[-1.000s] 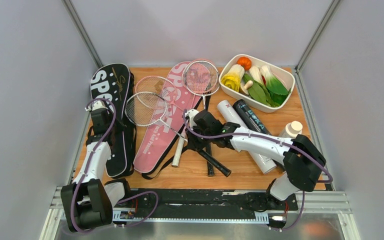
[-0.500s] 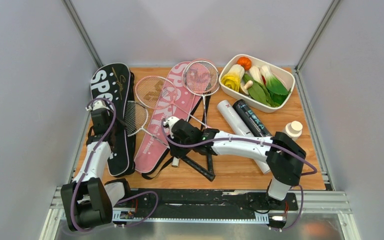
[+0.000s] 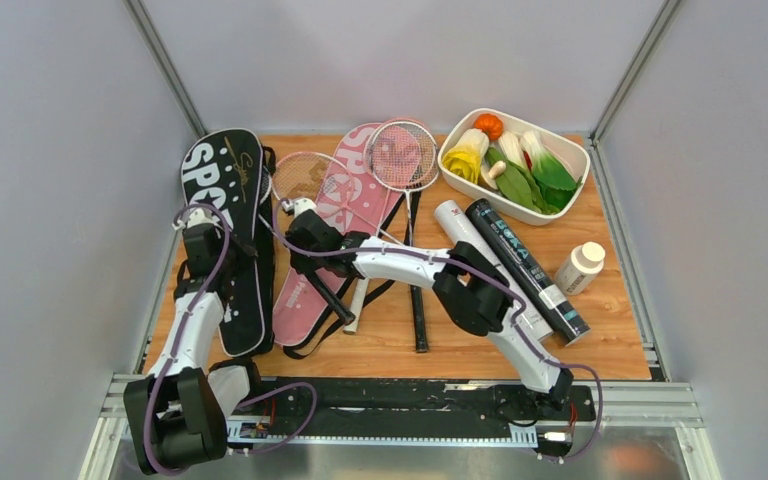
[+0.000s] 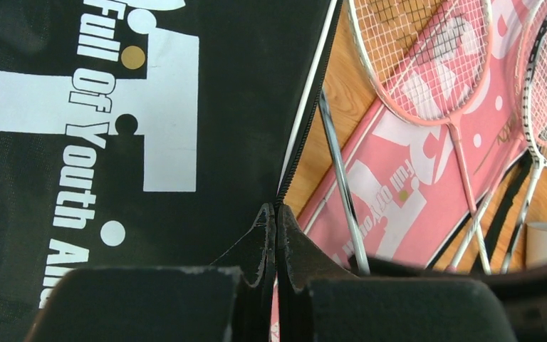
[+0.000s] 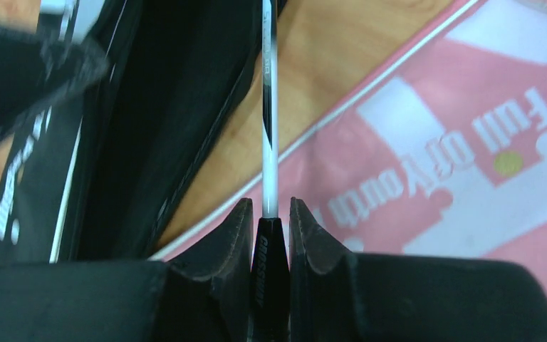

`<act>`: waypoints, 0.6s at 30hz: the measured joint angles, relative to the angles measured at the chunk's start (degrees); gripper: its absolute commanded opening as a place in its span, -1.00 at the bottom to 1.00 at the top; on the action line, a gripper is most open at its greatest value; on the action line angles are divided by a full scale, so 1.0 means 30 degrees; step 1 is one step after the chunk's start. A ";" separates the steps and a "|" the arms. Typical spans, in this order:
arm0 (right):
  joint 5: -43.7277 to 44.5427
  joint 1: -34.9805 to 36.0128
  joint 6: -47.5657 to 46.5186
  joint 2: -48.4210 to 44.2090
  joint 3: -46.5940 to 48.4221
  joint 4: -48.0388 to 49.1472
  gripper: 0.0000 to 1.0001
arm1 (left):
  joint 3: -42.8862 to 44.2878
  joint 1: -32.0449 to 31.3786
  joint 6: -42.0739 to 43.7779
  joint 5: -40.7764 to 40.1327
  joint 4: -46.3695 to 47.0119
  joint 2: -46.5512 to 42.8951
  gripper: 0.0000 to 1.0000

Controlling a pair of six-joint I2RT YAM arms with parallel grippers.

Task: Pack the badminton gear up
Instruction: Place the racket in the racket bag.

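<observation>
Black fabric fills the left half of the left wrist view: the left gripper point(image 4: 276, 235) is pinched fully closed on the zipper edge of the black cover point(image 3: 228, 235), apparently holding the opening up so a racket can enter. The cover lies along the table's 9 o'clock side in the top view, with the pink cover point(image 3: 332, 230) just beside it toward the centre. The right gripper point(image 5: 271, 235) is clamped narrow on the dark handle end of a racket point(image 5: 269, 142), whose white shaft runs toward 12 o'clock in the right wrist view and into the black cover's open mouth. Judgement: insertion step, racket head partly inside; how far, I cannot tell. Three more rackets point(image 3: 400, 155) rest on the pink cover; two tubes point(image 3: 520, 265) lie at 3 o'clock, unpacked. Risk: the frame snagging on the zipper edge.
</observation>
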 measured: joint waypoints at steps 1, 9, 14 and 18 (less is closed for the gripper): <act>0.0240 -0.0124 0.0233 0.0597 0.0670 0.0029 -1.00 | -0.0131 0.0000 -0.0175 0.0182 0.0000 -0.0087 -1.00; 0.0721 -0.1100 0.3177 0.3818 0.4503 0.0772 -0.90 | -0.0364 0.0000 -0.1399 0.1559 0.0131 -0.0095 -1.00; -0.0073 -0.1523 0.5122 0.5304 0.6761 0.1209 -0.42 | -0.0444 0.0000 -0.2011 0.2259 0.0495 -0.0066 -1.00; -0.0510 -0.1559 0.6076 0.5778 0.7264 0.1778 -0.11 | -0.0481 0.0022 -0.2055 0.2368 0.0765 0.0189 -1.00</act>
